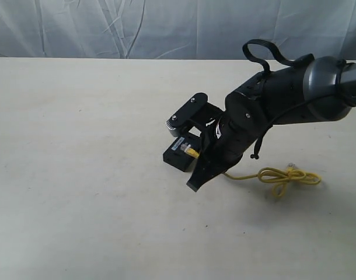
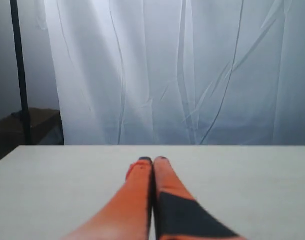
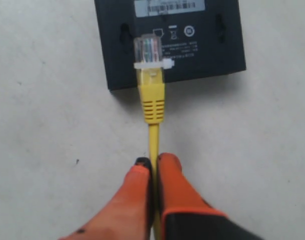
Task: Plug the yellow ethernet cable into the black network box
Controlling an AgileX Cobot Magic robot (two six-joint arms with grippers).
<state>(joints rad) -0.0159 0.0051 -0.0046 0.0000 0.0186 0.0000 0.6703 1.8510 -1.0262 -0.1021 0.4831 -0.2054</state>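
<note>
The black network box (image 3: pixel 192 45) lies flat on the table, its labelled face up, and shows in the exterior view (image 1: pixel 177 155) near the middle. My right gripper (image 3: pixel 153 162) is shut on the yellow ethernet cable (image 3: pixel 153 107) a short way behind its boot. The clear plug (image 3: pixel 148 50) lies over the box's edge, on top of the labelled face. In the exterior view the right gripper (image 1: pixel 196 179) hangs beside the box. The rest of the cable trails right into a loose loop (image 1: pixel 289 177). My left gripper (image 2: pixel 153 161) is shut and empty.
A pale table (image 1: pixel 79 175) carries everything, with a white curtain (image 1: pixel 108 26) behind its far edge. The right arm (image 1: pixel 295 96) reaches in from the right over the cable. A dark stand (image 2: pixel 20 75) shows in the left wrist view.
</note>
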